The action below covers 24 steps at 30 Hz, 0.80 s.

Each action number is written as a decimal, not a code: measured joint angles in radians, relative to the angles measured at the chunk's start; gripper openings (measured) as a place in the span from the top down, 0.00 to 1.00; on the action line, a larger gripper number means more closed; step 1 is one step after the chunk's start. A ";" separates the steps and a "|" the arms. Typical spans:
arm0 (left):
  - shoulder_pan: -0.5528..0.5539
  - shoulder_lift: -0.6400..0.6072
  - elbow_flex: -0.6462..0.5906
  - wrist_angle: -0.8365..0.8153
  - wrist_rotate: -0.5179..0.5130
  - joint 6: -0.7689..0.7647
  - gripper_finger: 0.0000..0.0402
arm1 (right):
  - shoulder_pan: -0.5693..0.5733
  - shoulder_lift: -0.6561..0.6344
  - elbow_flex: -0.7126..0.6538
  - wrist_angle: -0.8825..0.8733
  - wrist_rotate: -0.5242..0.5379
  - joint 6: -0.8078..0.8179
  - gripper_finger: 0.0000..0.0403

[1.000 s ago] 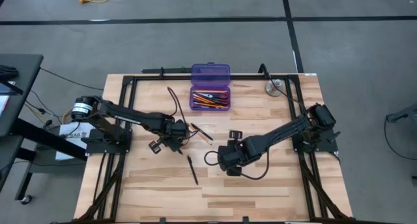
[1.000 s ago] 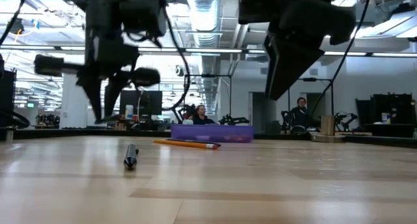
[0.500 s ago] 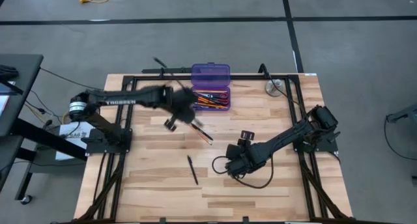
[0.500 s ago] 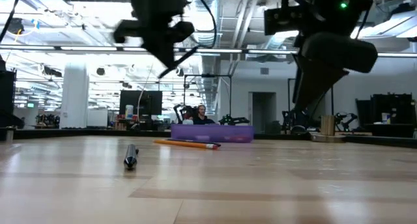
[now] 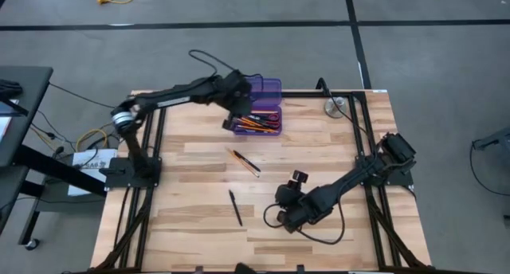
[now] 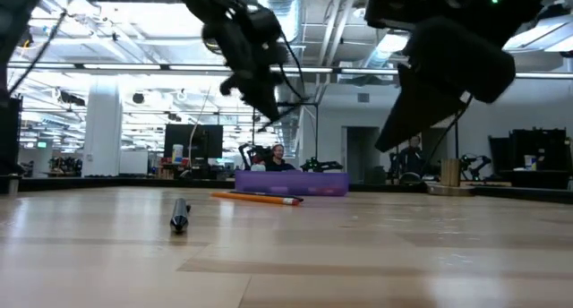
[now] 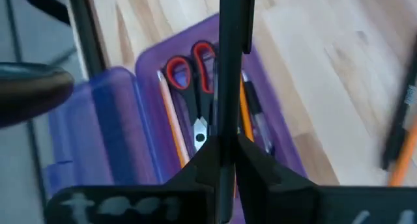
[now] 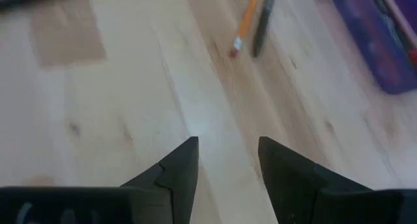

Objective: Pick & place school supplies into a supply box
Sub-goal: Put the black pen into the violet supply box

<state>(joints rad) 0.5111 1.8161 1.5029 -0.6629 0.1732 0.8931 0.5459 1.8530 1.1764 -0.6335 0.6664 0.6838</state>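
The purple supply box (image 5: 257,107) stands open near the table's far edge, its base on the wood, with orange pencils, pens and red-handled scissors (image 7: 192,71) inside. My left gripper (image 5: 233,119) hovers over the box's left end, shut on a black pen (image 7: 233,48). An orange pencil and a black pen (image 5: 245,162) lie side by side mid-table, and another black pen (image 5: 236,208) lies nearer. My right gripper (image 5: 287,218) is open above bare wood near the table's near edge, holding nothing. In the right wrist view its fingers (image 8: 228,152) point toward the pencil (image 8: 247,22). My left gripper (image 7: 225,146) pinches the black pen between its two fingertips (image 7: 202,162). The pen's shaft (image 7: 228,120) runs forward from the fingertips, over the open box. It is lifted clear of the table and of the box's contents.
A round silver-grey metal disc (image 5: 335,107) sits at the table's far right corner. Black frame rails run along the table's left, right and far edges. Bare wood lies between the loose pens and my right arm. People sit in the room beyond the table.
My left arm has swung from the table's middle toward the far edge and risen, carrying the black pen, and now hangs over the supply box. My right gripper has stayed in about the same place. The pens and pencil on the table have stayed put.
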 joint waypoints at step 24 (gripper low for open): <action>0.003 0.342 0.295 -0.231 0.005 -0.208 0.83 | 0.029 0.000 -0.040 0.051 0.013 0.124 0.62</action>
<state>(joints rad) 0.5144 2.1578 1.7981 -0.8937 0.1779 0.6856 0.5747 1.8530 1.1362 -0.5828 0.6792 0.8074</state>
